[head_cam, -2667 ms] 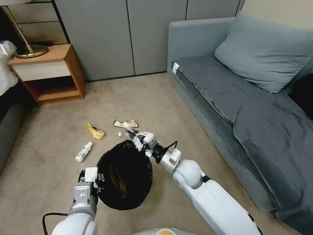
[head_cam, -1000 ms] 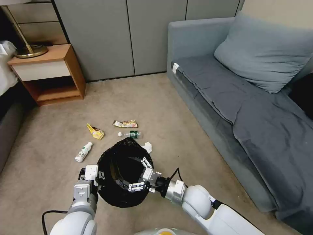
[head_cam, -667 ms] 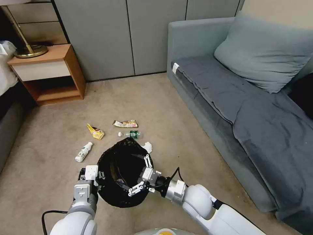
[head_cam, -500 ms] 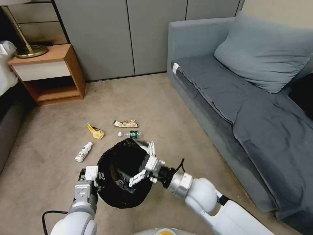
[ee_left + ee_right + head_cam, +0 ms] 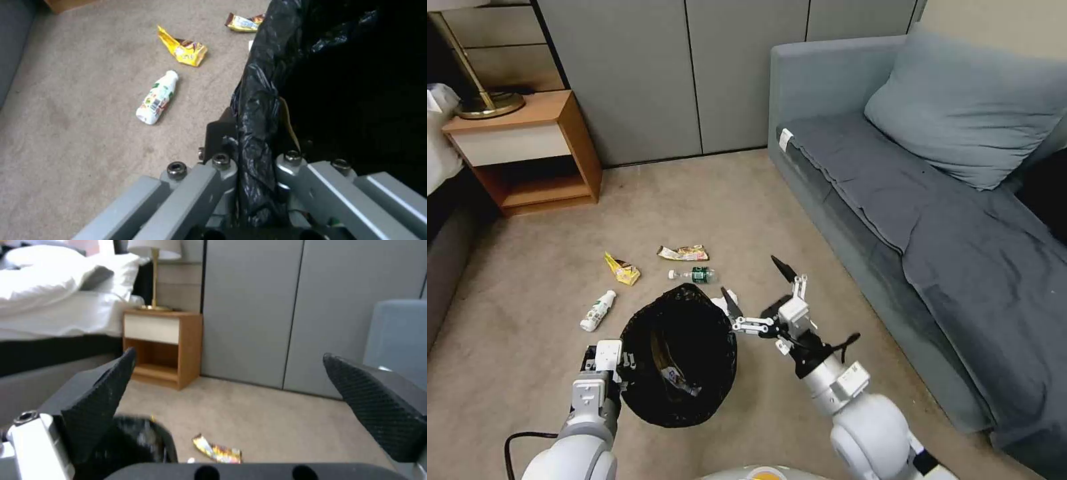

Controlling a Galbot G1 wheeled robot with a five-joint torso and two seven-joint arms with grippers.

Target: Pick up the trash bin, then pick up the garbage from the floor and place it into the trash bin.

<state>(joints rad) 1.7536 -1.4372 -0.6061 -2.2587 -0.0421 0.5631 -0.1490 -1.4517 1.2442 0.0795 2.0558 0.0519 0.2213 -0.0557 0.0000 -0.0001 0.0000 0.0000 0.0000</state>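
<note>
from the head view, the left pincer (image 5: 627, 363) is clamped on the rim of the round trash bin lined with a crinkled black plastic bag (image 5: 679, 357), holding it just off the beige carpet floor (image 5: 534, 300). the right pincer (image 5: 758, 297) hangs beside the bin's far edge, spread wide and holding nothing. litter lies beyond: a white plastic bottle with a green label (image 5: 598, 311), a crumpled yellow snack wrapper (image 5: 622, 269), a flattened brown-and-yellow wrapper (image 5: 684, 253), a small clear bottle with a green label (image 5: 692, 274) and a scrap of white tissue (image 5: 725, 300) touching the bin's rim. i reckon the tissue is the tricky one: it sits so close that a reach for it could knock the bin or snag the liner.

the left wrist view adds what the head view can't: the pincer's fingers (image 5: 213, 186) pinch the bag over the rim. if that is mostly loose plastic, the bin could slip or tilt and spill. the white bottle (image 5: 158, 97) and yellow wrapper (image 5: 184, 50) lie well apart from it.

the right wrist view looks out level, past its black textured pads (image 5: 100, 403), set far apart, to a wooden nightstand (image 5: 164, 346) and a bed with white pillows (image 5: 53, 306). the brown-and-yellow wrapper (image 5: 216, 449) lies on the floor ahead.
</note>
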